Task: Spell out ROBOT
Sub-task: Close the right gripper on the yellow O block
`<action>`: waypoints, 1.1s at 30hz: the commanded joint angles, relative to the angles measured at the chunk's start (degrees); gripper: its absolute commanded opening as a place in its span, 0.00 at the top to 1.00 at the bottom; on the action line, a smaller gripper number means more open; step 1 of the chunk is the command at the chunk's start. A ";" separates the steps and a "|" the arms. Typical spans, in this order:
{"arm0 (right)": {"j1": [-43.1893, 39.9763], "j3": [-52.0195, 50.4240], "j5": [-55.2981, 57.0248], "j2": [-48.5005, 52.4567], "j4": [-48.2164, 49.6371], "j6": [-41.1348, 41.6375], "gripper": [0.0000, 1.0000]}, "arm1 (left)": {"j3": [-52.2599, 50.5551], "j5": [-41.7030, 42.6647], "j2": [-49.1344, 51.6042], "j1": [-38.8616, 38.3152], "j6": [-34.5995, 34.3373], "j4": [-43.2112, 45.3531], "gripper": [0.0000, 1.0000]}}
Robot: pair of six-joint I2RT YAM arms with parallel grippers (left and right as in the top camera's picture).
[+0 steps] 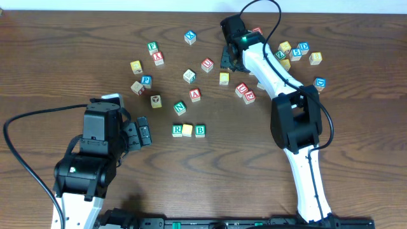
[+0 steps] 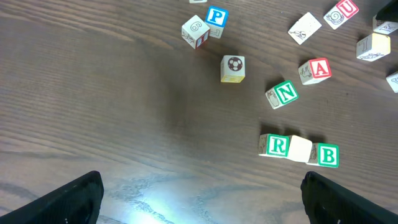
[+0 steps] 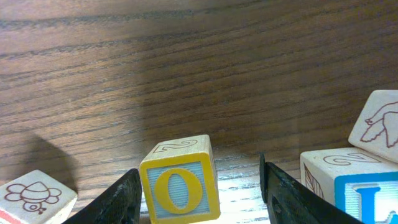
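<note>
The yellow-lettered O cube (image 3: 179, 186) sits on the wood between the two fingers (image 3: 121, 199) of the right gripper (image 3: 199, 177), up in the far half of the table (image 1: 51, 76). One finger is right against the cube's side, but a clear gap shows on the other side. The jaws are spread around it, not clenched on it.

Nearer the front, the R cube (image 1: 177, 130), a plain yellow cube (image 1: 187, 130) and the B cube (image 1: 200, 130) stand in a row, the first two touching and the B cube a small gap away. I cannot pick out the T cube from here.

The left gripper (image 1: 145, 132) hovers just left of the row with its jaws released wide and nothing in them.

The green N cube (image 1: 180, 107) and red A cube (image 1: 195, 95) lie just behind the row. A blue-lettered cube (image 3: 348, 186) sits just beside the right gripper's outer finger, so it is tight there. A cluster of cubes lies near the far edge on the right. Bare wood stretches across the left side and along the front between the arms.
</note>
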 commanded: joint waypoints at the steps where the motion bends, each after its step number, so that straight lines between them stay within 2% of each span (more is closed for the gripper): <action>1: 0.52 -0.04 0.37 0.68 0.50 -2.23 0.44 | 1.27 -0.28 0.02 0.31 0.70 -0.13 0.00; 6: 0.76 -0.04 0.74 0.68 1.14 -4.02 0.45 | 1.27 -0.28 0.02 0.31 0.70 -0.13 0.00; 11: 0.79 -0.09 0.72 0.70 1.22 -4.98 0.51 | 1.27 -0.28 0.02 0.31 0.70 -0.13 0.00; 33: 0.79 -0.35 1.79 0.72 1.07 -4.96 0.52 | 1.27 -0.28 0.02 0.31 0.72 -0.13 0.00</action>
